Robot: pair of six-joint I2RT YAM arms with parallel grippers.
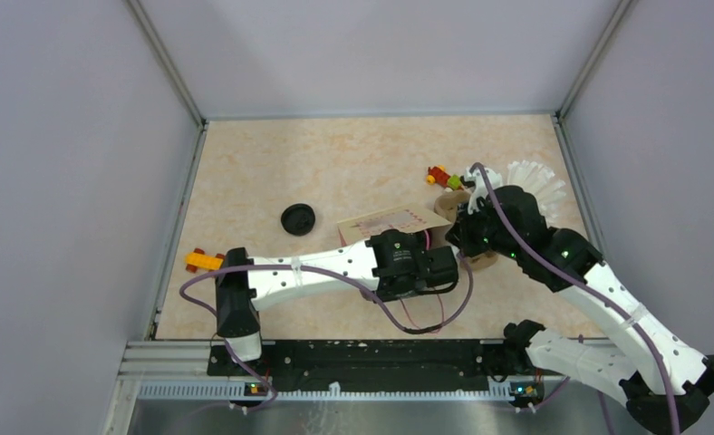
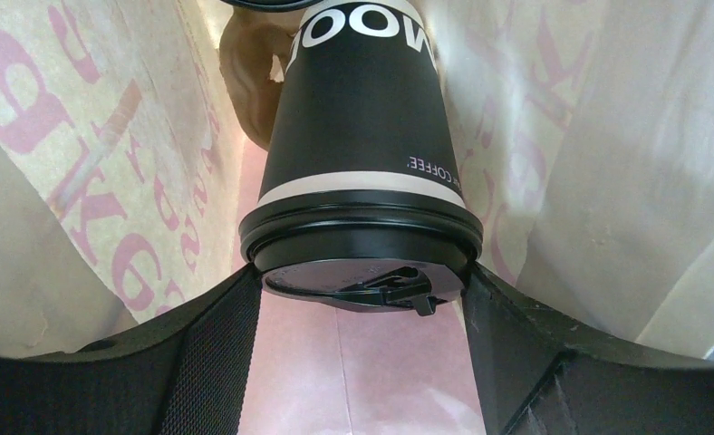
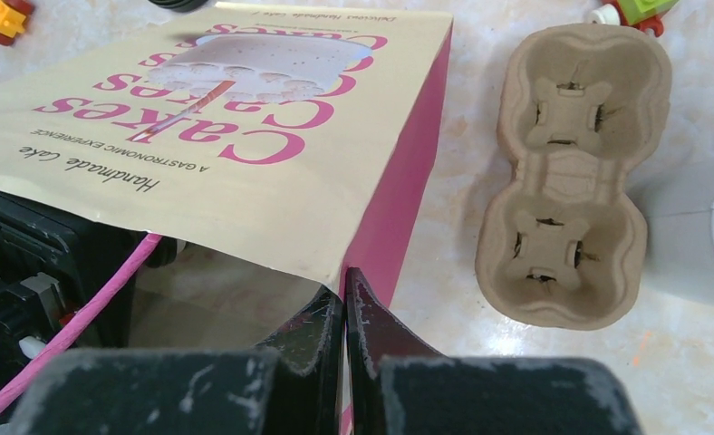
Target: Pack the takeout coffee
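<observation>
item: takeout coffee cup [image 2: 362, 136], lidded, inside the cake bag [image 3: 245, 154] standing on the tabletop [image 3: 444, 304].
axis: in line with the left gripper's [image 2: 362, 283] reach, lid [image 2: 362, 258] nearest, base pointing deeper into the bag.
left jaws: wide, clamped across the lid rim.
right gripper [image 3: 345, 304]: jaws together, pinching the bag's mouth edge.
nearer arm: left.

Matt paper cup [image 2: 358, 118], glossy paper bag [image 3: 245, 181]

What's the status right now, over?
Left hand holds lidded black paper cup inside pink-and-cream paper cake bag. Right hand pinches bag's rim. Brown pulp carrier empty. Nothing blocking seen.
</observation>
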